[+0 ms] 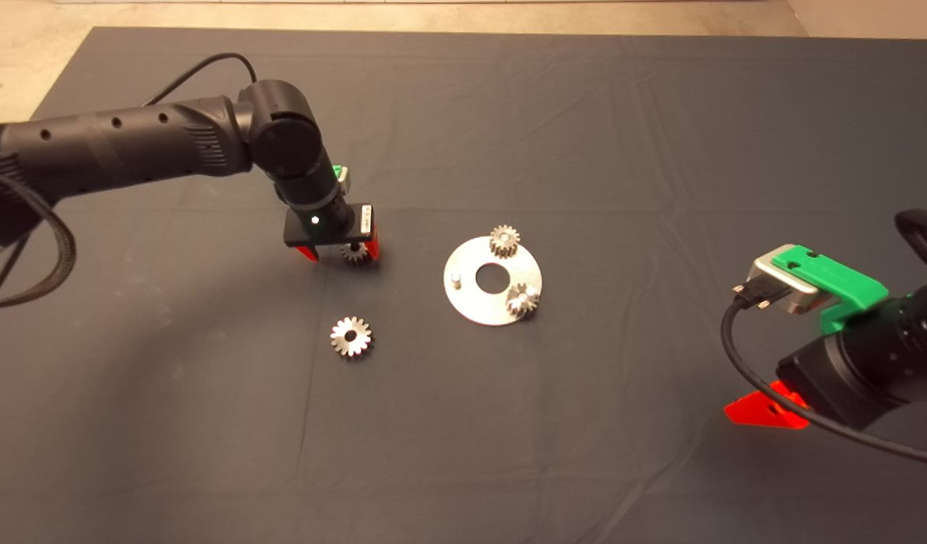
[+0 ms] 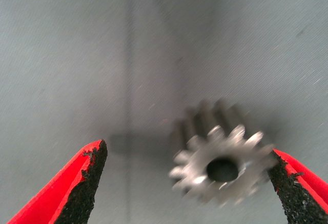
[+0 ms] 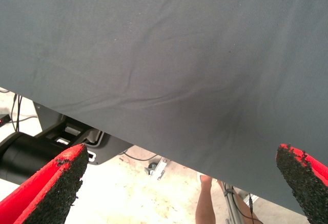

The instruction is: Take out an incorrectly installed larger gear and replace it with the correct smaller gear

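The larger gear (image 1: 350, 336), bright silver with pointed teeth, lies flat on the mat left of a round metal plate (image 1: 478, 306). A smaller gear (image 1: 355, 255) sits between the fingers of my left gripper (image 1: 341, 255), which is open. In the left wrist view this dull gear (image 2: 220, 167) leans against one black pad (image 2: 287, 188), with a wide gap to the other pad (image 2: 87, 183). My right gripper (image 1: 765, 410) is parked open at the lower right edge, holding nothing.
The plate carries two small gears (image 1: 504, 240) (image 1: 522, 299), a bare peg (image 1: 456, 279) and a centre hole. The right wrist view shows the mat's edge, the floor beyond it and a person's leg (image 3: 207, 203).
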Tool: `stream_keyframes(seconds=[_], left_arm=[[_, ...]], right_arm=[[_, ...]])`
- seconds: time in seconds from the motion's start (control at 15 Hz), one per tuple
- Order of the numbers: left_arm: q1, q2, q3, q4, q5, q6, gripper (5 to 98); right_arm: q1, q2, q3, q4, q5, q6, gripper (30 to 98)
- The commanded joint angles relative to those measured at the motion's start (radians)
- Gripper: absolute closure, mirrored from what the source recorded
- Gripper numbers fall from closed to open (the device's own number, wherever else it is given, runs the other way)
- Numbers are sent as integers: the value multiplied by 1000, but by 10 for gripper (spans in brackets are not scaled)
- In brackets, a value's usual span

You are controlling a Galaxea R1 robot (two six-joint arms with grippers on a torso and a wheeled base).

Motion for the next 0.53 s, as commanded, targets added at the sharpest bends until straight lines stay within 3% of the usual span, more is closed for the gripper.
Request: stream_keyframes(seconds=[0.0, 0.47], left_arm=[[-18, 17, -36, -9, -4, 19, 251], [-18, 21, -36, -9, -18, 38, 287]], right_arm=[[8, 0, 4, 32, -127, 7, 314], [8, 0, 4, 32, -127, 7, 314]])
